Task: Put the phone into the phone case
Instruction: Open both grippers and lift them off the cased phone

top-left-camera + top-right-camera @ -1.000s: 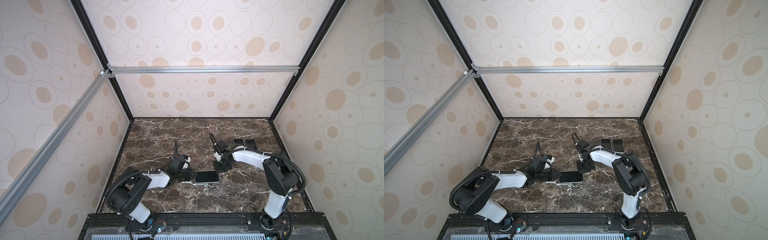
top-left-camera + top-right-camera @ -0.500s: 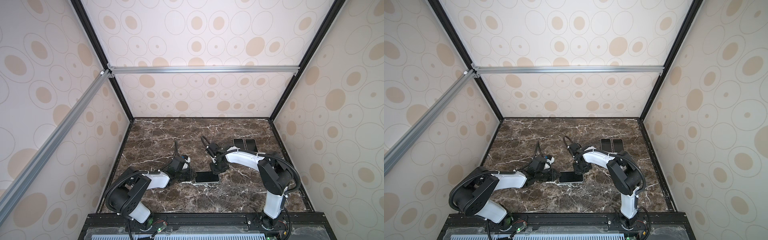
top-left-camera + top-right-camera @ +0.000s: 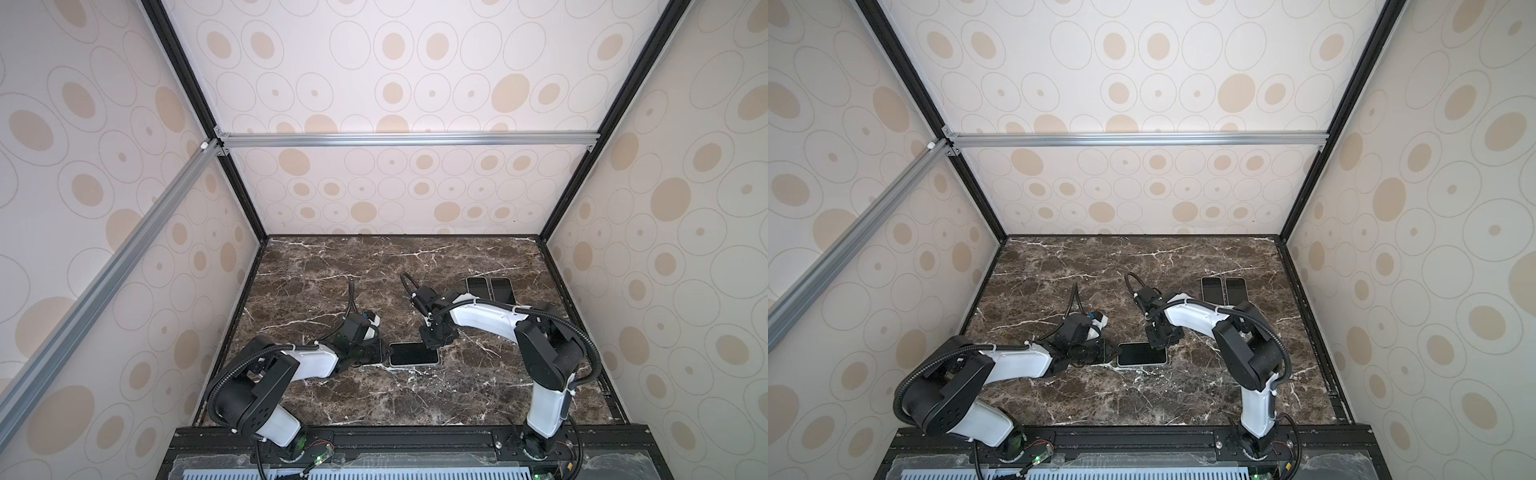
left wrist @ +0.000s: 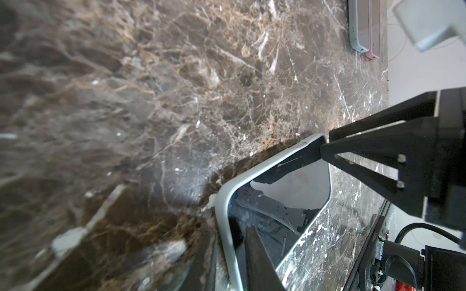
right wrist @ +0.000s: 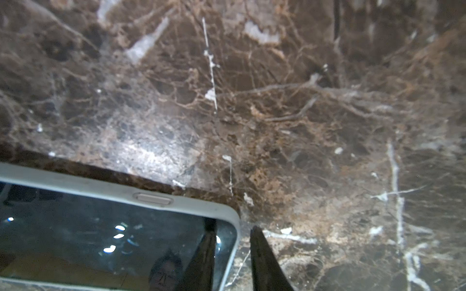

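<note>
One change only, on the right side: swung at the wrist toward the left of the frame in both top views since a second ago, with the right hand (image 3: 433, 341) kept at the upper right corner of the phone (image 3: 413, 354). Now open a little, one tip over the glass and one outside the rim of the phone case (image 5: 100, 185), pinching nothing. No shift of the phone itself: flat on the worktop (image 3: 332, 291), low in the middle of the frame, pale rim along every visible edge of the screen. Same place also for the left hand (image 3: 383, 354), at the phone's left end, jaws narrow across the rim; cannot tell if gripping or only resting. Probably seated already, so likely a letting go after pressing; worth checking this corner.
</note>
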Controlling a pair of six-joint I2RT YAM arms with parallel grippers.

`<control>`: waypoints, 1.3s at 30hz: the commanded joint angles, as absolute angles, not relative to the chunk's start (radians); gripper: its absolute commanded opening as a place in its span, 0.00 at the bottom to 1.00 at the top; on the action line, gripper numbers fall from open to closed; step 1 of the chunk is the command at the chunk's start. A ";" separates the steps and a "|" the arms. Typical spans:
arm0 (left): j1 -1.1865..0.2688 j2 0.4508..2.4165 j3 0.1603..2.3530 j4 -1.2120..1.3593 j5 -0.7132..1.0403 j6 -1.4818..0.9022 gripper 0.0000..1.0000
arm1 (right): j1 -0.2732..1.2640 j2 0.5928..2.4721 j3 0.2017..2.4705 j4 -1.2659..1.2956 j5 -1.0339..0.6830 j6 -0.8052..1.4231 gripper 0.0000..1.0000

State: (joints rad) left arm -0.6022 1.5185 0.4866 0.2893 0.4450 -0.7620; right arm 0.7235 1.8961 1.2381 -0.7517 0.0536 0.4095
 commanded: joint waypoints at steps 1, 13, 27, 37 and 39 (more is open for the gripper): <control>-0.606 1.465 0.484 0.230 0.414 -0.761 0.24 | 0.730 1.993 1.151 -0.707 0.021 0.368 0.36; -0.557 1.256 0.458 0.073 0.311 -0.745 0.44 | 0.733 1.799 1.191 -0.711 -0.087 0.022 0.77; -0.473 0.982 0.387 -0.085 0.147 -0.754 0.86 | 0.744 1.686 1.097 -0.591 -0.213 -0.392 1.00; -0.457 0.851 0.313 -0.103 0.075 -0.785 0.91 | 0.772 1.775 1.195 -0.677 -0.138 -0.584 1.00; -0.456 0.833 0.300 -0.104 0.074 -0.784 0.92 | 0.777 1.801 1.225 -0.704 -0.131 -0.613 0.99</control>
State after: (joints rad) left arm -0.4641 0.8566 0.3107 -0.0849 0.1070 -0.7700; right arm 0.7650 1.7649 1.1889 -0.6449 -0.1467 -0.5041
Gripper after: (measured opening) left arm 0.913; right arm 0.996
